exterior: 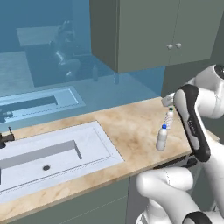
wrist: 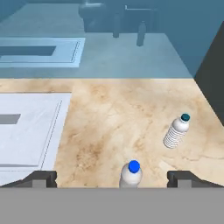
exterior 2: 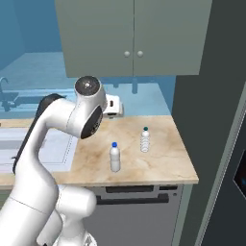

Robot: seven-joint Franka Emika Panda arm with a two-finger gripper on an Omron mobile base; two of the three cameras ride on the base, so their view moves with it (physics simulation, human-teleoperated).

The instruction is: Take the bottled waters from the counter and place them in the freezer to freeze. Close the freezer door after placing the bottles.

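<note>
1. Far left in my left base view: the white sink [exterior: 52,153] sits inset in the counter [exterior: 131,127], with a dark tap [exterior: 5,139] at its left edge. The glossy blue wall behind mirrors the sink and the arm.
2. Moving right along the counter, beige marbled stone lies bare between the sink's rim and the two bottles.
3. Near bottle [exterior 2: 115,157], blue cap: upright, towards the counter's front edge, right of the sink. In the hand view it [wrist: 131,174] sits at the bottom centre, between the two finger tips but not touched by either.
4. Far bottle [exterior 2: 144,140], darker teal-looking cap: upright, behind and to the right of the near one, well apart from it and closer to the counter's right end. In the hand view it [wrist: 176,131] appears up and right of the near bottle.
5. Gripper [wrist: 112,178]: fingers spread wide, one tip at each lower corner of the hand view, nothing between them gripped. I read it as hovering above and in front of the near bottle, looking down over the counter.
6. Wall cabinets [exterior 2: 132,36] hang above the counter, both doors closed.
7. Dishwasher [exterior 2: 137,211] sits under the bottles' stretch of counter.
8. Far right in the right base view: the dark freezer [exterior 2: 206,96] stands against the counter's right end; I cannot tell how its door stands.
</note>
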